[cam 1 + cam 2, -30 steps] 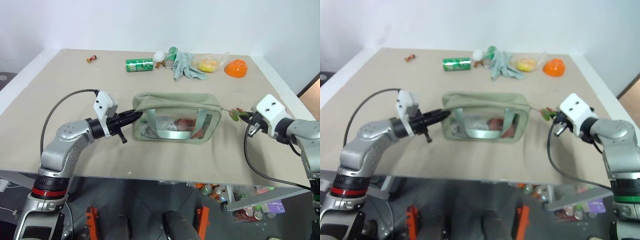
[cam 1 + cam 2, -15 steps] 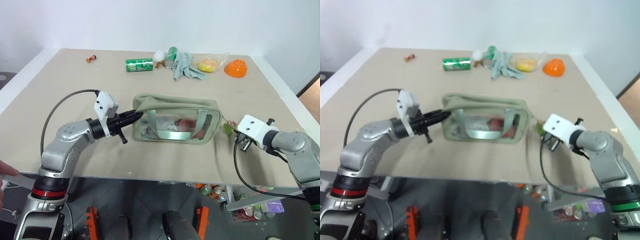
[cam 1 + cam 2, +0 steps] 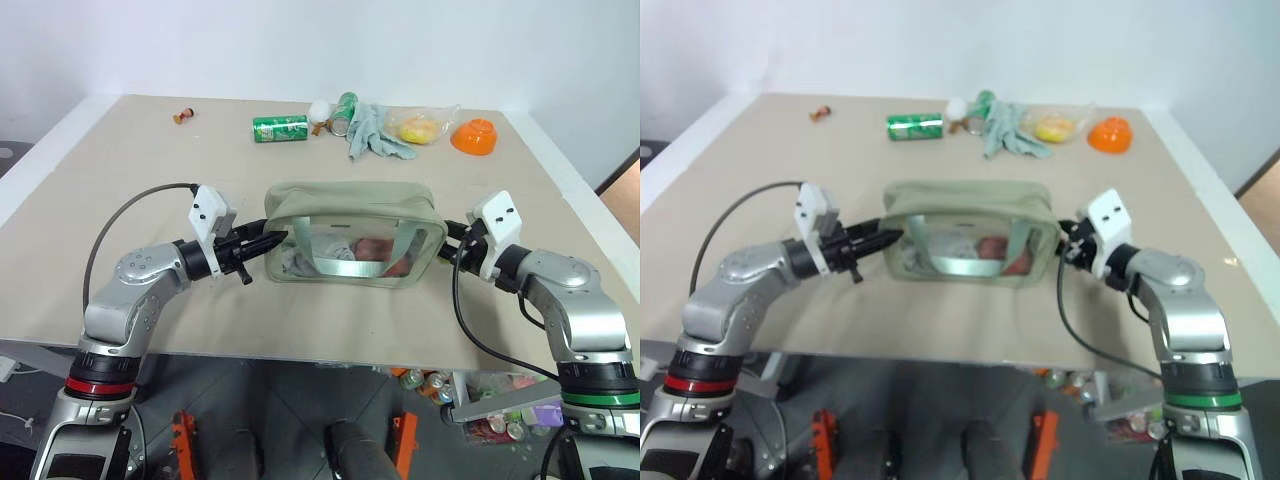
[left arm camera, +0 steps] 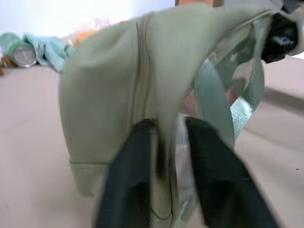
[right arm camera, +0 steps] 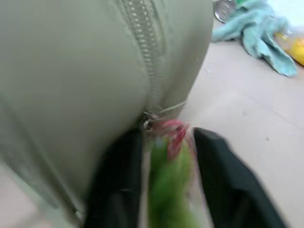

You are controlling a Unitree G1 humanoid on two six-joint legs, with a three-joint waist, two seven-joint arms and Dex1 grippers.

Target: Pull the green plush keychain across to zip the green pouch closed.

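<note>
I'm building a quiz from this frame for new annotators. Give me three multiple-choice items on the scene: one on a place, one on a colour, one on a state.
1. Where does the green plush keychain hang?
A. At the green pouch's end by the right gripper
B. By the left gripper
C. Beside the soda can

2. What colour is the bowl at the table's far edge?
A. Blue
B. Orange
C. Black

3. How does the zipper stand?
A. Wide open
B. Torn off
C. Closed along the top

Answers: 1 A, the right wrist view shows it between that gripper's fingers at the pouch's end. 2 B, it is bright orange. 3 C, the teeth run shut to the slider.
</note>
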